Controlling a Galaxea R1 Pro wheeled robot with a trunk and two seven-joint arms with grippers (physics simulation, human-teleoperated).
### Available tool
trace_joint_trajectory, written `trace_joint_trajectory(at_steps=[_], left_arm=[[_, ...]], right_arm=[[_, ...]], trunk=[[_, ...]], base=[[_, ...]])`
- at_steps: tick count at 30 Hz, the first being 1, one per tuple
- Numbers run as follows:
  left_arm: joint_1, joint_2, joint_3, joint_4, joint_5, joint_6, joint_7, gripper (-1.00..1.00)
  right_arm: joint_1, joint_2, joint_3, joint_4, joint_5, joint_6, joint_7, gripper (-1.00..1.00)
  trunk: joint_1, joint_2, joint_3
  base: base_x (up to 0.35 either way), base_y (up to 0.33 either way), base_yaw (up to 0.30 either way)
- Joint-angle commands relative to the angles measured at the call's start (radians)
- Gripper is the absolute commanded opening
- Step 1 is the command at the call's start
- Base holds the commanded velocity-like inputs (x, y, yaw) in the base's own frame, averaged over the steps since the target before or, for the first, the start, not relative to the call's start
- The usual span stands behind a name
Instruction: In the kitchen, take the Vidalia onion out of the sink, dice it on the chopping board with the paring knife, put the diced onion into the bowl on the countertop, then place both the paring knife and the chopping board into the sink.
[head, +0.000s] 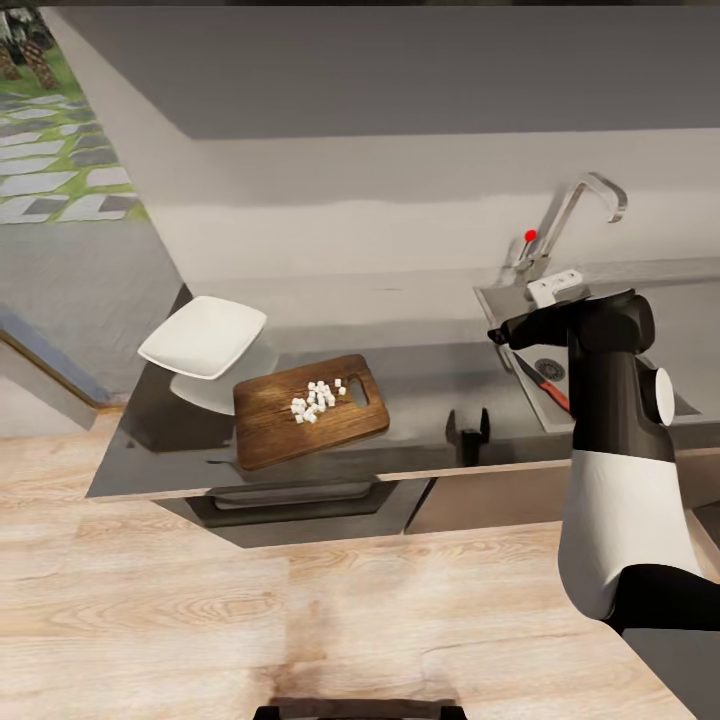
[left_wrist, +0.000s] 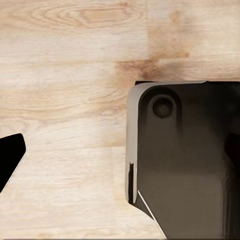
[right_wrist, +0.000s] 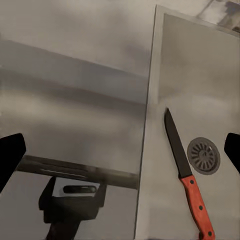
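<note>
Paring knife with red-brown handle and dark pointed blade (right_wrist: 186, 170) is already lying flat in the matte grey rectangular sink (right_wrist: 210, 70), beside the round drain (right_wrist: 203, 155); the right gripper (right_wrist: 120, 150) hovers above the sink's countertop-side rim, fingers spread wide, holding nothing. Next item is likely the brown wooden chopping board with rounded corners and slot hole (head: 310, 410), well to the bowl side of the sink on the long grey countertop (head: 430, 365), with the tiny white diced onion cubes (head: 318, 396) still heaped on it, toward its slot end. Board looks rigid, flat and thin, probably light; my call is to pinch an edge overhanging the countertop front or the slot end, since a flat-lying board gives fingers little purchase. Cubes are loose and will roll off if it tilts, so they need to go into the shallow white squarish bowl (head: 203, 336) first; bowl sits just beside the board, on the side away from the sink, and looks tilted. Obstacles: the small dark pronged shape in the countertop between board and sink is only a gripper's reflection, but the angular chrome tap with red knob (head: 575, 215) rises behind the sink. Left gripper state: cannot tell; the left wrist view gives light wood floor (left_wrist: 65, 75) and a dark part of the robot's base (left_wrist: 185, 160).
</note>
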Motion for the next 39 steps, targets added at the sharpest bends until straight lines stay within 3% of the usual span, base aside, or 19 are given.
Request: trace_joint_trajectory(at_steps=[1,11,22,27,28,30,31,36,39], left_arm=[[-0.002,0.001,-0.005,0.004,0.01,-0.002,-0.007,1.0],[-0.002,0.001,-0.005,0.003,0.01,0.174,-0.007,1.0],[-0.002,0.0,-0.004,0.003,0.011,0.197,-0.004,1.0],[-0.002,0.015,0.001,-0.001,0.012,0.201,-0.002,1.0],[-0.002,0.039,0.017,-0.004,0.014,0.272,0.0,1.0],[-0.002,0.056,0.03,-0.02,0.02,0.359,-0.001,1.0],[-0.003,0.076,0.037,-0.068,0.031,0.456,-0.001,1.0],[-0.003,0.135,0.075,-0.34,0.078,0.743,-0.001,1.0],[-0.003,0.168,0.134,-0.498,0.084,0.82,0.0,1.0]], right_arm=[[-0.001,0.0,0.0,0.0,0.008,0.003,0.01,1.0],[-0.001,0.0,0.0,0.004,0.008,0.003,0.01,1.0],[-0.001,0.001,0.0,0.005,0.008,0.002,0.01,1.0],[-0.001,0.001,0.0,0.029,0.007,0.001,0.01,1.0],[-0.001,0.001,0.0,0.048,0.007,0.001,0.009,1.0],[-0.001,0.001,0.0,0.056,0.007,0.0,0.009,1.0],[-0.001,0.002,0.0,0.061,0.007,-0.001,0.009,1.0],[-0.001,0.003,0.0,0.065,0.007,-0.003,0.009,1.0],[-0.001,0.003,0.0,0.065,0.008,-0.003,0.009,1.0]], trunk=[[0.001,-0.002,-0.001],[0.001,-0.002,-0.001],[0.001,-0.002,-0.001],[0.001,-0.002,-0.001],[0.001,-0.002,-0.001],[0.001,-0.002,-0.001],[0.001,-0.002,-0.001],[0.001,-0.002,-0.001],[0.001,-0.002,-0.001]], base=[[0.0,0.027,0.0],[-0.079,0.005,0.0],[-0.29,0.0,0.0],[-0.045,0.0,0.0],[-0.005,0.0,0.0],[-0.003,0.0,0.0],[-0.001,0.0,0.0],[0.0,0.0,0.0],[0.0,0.0,0.0]])
